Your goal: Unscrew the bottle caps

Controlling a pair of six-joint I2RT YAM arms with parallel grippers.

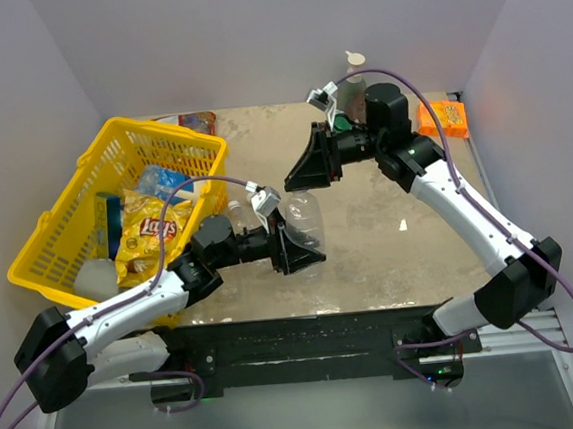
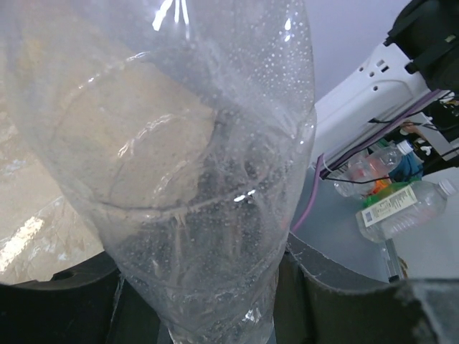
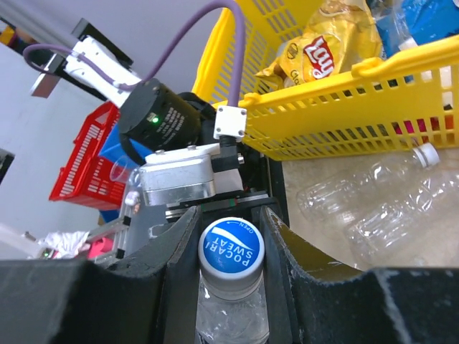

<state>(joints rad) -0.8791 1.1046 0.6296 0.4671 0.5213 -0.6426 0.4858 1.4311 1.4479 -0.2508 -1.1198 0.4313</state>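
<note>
If twisting with right gripper snug on Pocari Sweat cap, may spin wet bottle inside clamped left gripper.

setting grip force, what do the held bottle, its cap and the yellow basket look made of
The bottle looks like thin clear plastic, glossy: see-through, creased, droplets inside. The cap is probably hard opaque plastic: white rim, blue printed top. The basket seems stiff yellow plastic, slightly shiny, with moulded lattice walls.
</note>
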